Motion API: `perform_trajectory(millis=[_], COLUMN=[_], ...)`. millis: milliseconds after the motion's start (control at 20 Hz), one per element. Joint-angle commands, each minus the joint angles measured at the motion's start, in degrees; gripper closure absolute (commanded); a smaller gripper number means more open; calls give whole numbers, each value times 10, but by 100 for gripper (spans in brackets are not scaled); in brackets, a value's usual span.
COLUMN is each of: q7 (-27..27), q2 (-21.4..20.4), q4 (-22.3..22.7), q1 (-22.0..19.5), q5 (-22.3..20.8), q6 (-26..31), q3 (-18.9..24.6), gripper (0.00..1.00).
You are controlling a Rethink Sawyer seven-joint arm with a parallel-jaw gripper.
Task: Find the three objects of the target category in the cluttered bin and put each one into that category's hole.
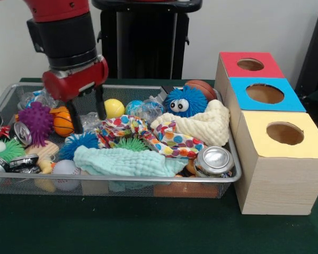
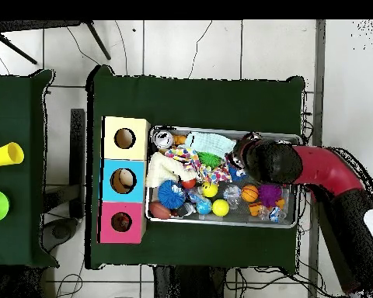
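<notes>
1. In the bin (image 1: 148,180), none of the small orange-tan toy animals shows plainly. An orange shape behind the mesh of the wall nearest me, well away from the fingers (image 1: 100,103) toward the boxes, might be one, but I cannot tell.
2. The gripper (image 1: 87,116) hangs with its two dark fingers spread wide and nothing between them, their tips still above the clutter.
3. Close by the fingers are the toy basketball (image 1: 63,123) on one side and a yellow ball (image 1: 114,108) on the other; neither is wanted.
4. I'd judge the search step is in hand: nothing is held.
5. The next move likely calls for shifting the mint cloth (image 1: 122,161) and the spotted cloth (image 1: 148,132), which may hide the animals.
6. The red-ringed hole (image 1: 250,64) is on the farthest box, well apart from the fingers.
</notes>
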Motion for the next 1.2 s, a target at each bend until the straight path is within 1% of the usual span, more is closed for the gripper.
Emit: perform_trajectory(millis=[50, 150, 200, 250, 350, 550, 600, 700, 800, 950, 1000, 1200], q7=[-52, -55, -64, -69, -86, -84, -91, -90, -70, -62, -55, -29], q2=[81, 89, 91, 92, 89, 81, 79, 76, 66, 53, 56, 66], q4=[-160, -182, -198, -204, -219, -246, -247, -238, -216, -189, -178, -168], q1=[15, 22, 27, 28, 37, 64, 70, 73, 71, 68, 62, 57], q5=[-43, -53, -66, -70, -91, -131, -143, -146, -146, -146, -146, -132], q6=[61, 69, 77, 81, 104, 158, 172, 189, 185, 186, 172, 150], q3=[-33, -42, -50, -53, -67, -111, -120, -131, -141, -148, -149, -148], gripper=[0, 0, 0, 0, 0, 0, 0, 0, 0, 0, 0, 0])
